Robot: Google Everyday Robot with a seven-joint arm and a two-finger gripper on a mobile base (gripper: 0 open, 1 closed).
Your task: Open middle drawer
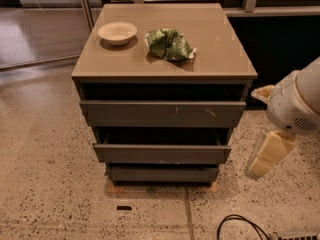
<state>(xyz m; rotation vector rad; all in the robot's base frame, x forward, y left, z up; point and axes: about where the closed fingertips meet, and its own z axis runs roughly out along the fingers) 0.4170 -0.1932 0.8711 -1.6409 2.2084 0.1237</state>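
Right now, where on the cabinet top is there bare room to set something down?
Bare: the cabinet top right of the green bag, and the strip along its front edge. Crowded: back left, by the bowl and bag. The end effector hangs right of the middle drawer.

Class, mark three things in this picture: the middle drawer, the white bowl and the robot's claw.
middle drawer (162,154), camera view, centre of its front panel.
white bowl (117,32), camera view, its inside.
claw (260,164), camera view, its pale lower end, right of the middle drawer.

White rounded arm (299,101) shell with a slotted vent; cream blocky claw (261,165) beneath, just right of the bench (220,49), not touching it.
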